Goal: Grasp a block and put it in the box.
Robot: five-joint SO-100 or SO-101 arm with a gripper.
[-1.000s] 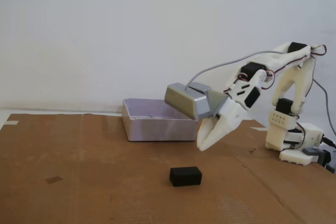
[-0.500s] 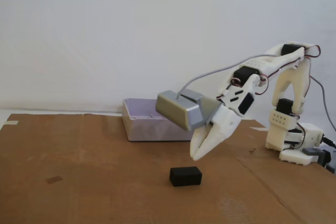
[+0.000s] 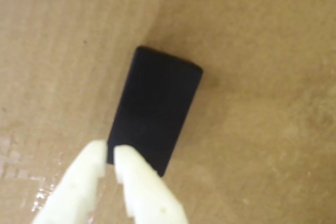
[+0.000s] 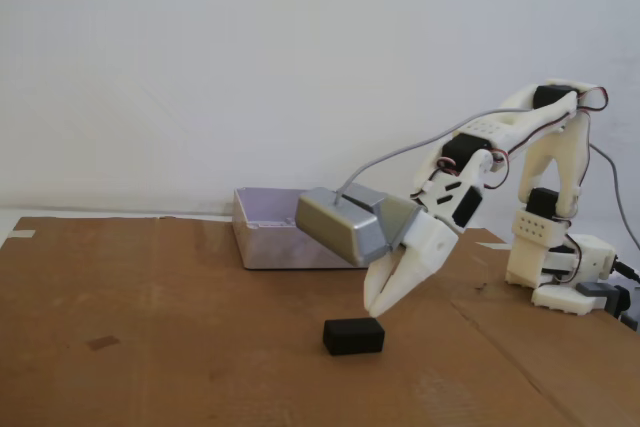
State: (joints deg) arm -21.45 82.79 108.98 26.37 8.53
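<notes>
A small matte black block [image 4: 353, 336] lies on the brown cardboard in the fixed view; the wrist view shows the block [image 3: 155, 111] from above as a tilted rectangle. My white gripper [image 4: 375, 309] hangs just above the block's right end, pointing down and left. Its two fingers are shut, with only a thin slit between them and nothing held. In the wrist view the gripper [image 3: 109, 153] has its tips at the block's lower left corner. The pale grey-lilac box [image 4: 275, 239] stands behind, at the cardboard's back edge.
A silver-grey camera module [image 4: 340, 224] rides on the wrist, in front of the box's right end. The arm's white base [image 4: 558, 272] stands at the right with cables. Brown cardboard [image 4: 150, 347] covers the table, and a white wall rises behind.
The arm has lowered and reached forward to the left, bringing the gripper tips from beside the box down to just above the block. The block has not moved.
</notes>
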